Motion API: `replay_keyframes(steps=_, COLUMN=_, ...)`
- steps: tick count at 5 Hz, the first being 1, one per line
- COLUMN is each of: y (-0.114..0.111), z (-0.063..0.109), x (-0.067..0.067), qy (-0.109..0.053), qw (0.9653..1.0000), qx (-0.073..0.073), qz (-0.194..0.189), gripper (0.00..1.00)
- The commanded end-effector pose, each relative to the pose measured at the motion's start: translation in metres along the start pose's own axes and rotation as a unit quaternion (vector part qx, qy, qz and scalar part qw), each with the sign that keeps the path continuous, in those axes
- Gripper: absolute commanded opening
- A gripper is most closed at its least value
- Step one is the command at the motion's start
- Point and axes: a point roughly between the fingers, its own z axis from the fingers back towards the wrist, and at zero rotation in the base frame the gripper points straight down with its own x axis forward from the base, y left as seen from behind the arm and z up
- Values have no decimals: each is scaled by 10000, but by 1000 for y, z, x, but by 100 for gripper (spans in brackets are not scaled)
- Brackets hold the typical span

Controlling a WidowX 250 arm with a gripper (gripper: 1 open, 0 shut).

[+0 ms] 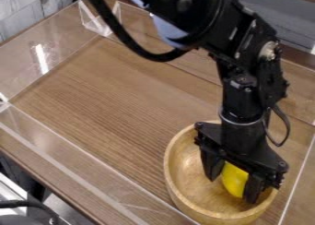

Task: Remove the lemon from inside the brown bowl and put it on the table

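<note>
My pincer (239, 179) points down into the brown bowl (185, 187) on the worktop (110, 100), fingers spread either side of the lemon (234, 182), not visibly gripping.

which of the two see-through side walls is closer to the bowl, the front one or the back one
The front acrylic wall, running along the near table edge just left of the brown bowl. The back wall stands across the tabletop.

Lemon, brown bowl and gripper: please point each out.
lemon (234, 181): camera view, yellow skin showing between the fingers.
brown bowl (180, 171): camera view, left rim.
gripper (235, 184): camera view, midway between its fingertips.
</note>
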Motion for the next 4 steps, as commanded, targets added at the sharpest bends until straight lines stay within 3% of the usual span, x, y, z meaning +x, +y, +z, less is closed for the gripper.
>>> replay_keyframes(steps=1, y=1, z=0, x=3, qy=-69, qw=10000, qx=18, qz=-34, gripper=0)
replay_keyframes(steps=4, y=5, z=-5, x=4, qy=-66, qw=9999, qx=68, qz=-73, gripper=0)
